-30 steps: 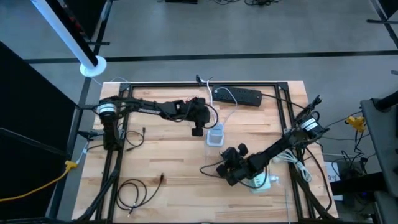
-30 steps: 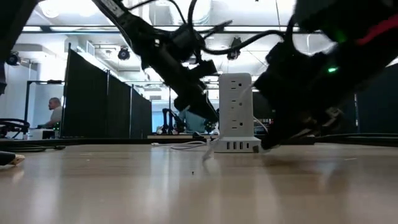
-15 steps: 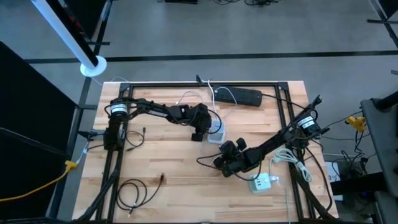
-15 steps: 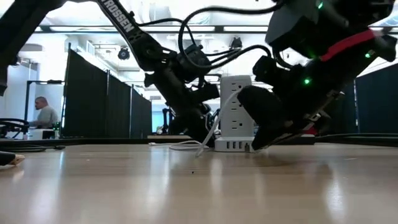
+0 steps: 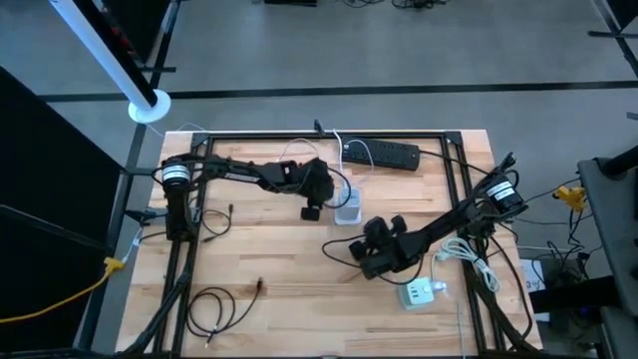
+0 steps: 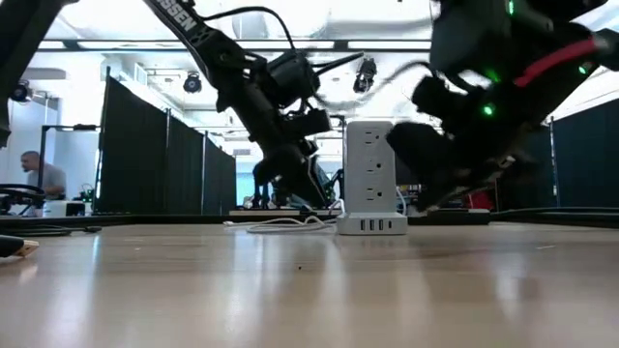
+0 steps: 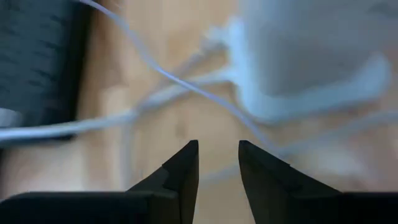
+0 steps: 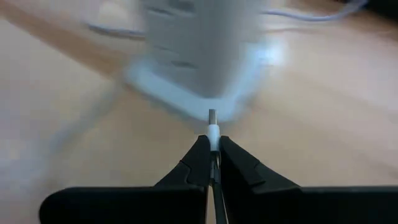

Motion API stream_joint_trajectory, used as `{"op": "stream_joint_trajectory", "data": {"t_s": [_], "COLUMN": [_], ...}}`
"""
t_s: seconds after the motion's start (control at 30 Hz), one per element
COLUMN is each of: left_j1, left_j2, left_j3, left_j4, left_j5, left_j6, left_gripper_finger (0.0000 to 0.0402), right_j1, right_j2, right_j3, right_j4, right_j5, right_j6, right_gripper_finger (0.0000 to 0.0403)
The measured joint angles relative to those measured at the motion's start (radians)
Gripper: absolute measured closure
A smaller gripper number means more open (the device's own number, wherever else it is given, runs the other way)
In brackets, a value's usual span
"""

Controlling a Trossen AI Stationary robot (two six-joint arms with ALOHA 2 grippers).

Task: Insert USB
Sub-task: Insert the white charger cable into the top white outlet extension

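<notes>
Approaching white power tower (image 5: 348, 210) with right gripper (image 8: 213, 148) clamped on USB plug (image 8: 212, 127); tower standing at table centre, gripper (image 5: 371, 242) at its 5 o'clock. Pointing plug tip at base's near corner, likely needing slow, level travel. Hovering left gripper (image 7: 218, 160) at tower's 9 o'clock, fingers slightly apart, empty, beside white cable (image 7: 186, 87).

White charging tower (image 5: 348, 210) on the pale, wood-grained tabletop (image 5: 269, 259); white cord (image 6: 280, 224) trailing off it. Black power strip (image 5: 381, 154) at the far edge. White, metal-tipped USB plug (image 8: 212, 129) between the right gripper's (image 8: 212, 151) black fingers.
</notes>
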Motion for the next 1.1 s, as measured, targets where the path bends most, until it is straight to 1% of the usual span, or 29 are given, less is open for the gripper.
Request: {"op": "stream_joint_trajectory", "data": {"t_s": [0.07,0.13,0.27,0.4,0.53,0.77,0.93,1.1], "left_j1": [0.014,0.018,0.017,0.012,0.012,0.010,0.010,0.009], "left_j2": [0.017,0.041,0.072,0.101,0.107,0.107,0.107,0.107], "left_j3": [0.000,0.000,0.000,0.000,-0.001,-0.001,-0.001,-0.001], "left_j4": [0.029,0.060,0.109,0.114,0.118,0.109,0.102,0.074], "left_j5": [0.013,0.023,0.045,0.068,0.068,0.069,0.082,0.083], "left_j6": [0.031,0.061,0.092,0.093,0.090,0.085,0.070,0.060], "left_gripper_finger": [0.0297,0.0298,0.0298,0.0295,0.0296,0.0294,0.0292,0.0292], "right_j1": [0.001,-0.005,-0.013,-0.014,-0.014,-0.005,-0.003,-0.001], "right_j2": [0.033,0.068,0.122,0.167,0.186,0.194,0.197,0.192], "right_j3": [0.016,0.044,0.096,0.138,0.163,0.187,0.188,0.188], "right_j4": [0.066,0.046,-0.014,-0.027,-0.057,-0.235,-0.241,-0.289], "right_j5": [-0.002,0.006,0.042,0.065,0.069,0.084,0.084,0.085], "right_j6": [-0.039,-0.041,0.054,0.091,0.120,0.250,0.257,0.264], "right_gripper_finger": [0.0395,0.0395,0.0395,0.0395,0.0395,0.0395,0.0395,0.0395]}}
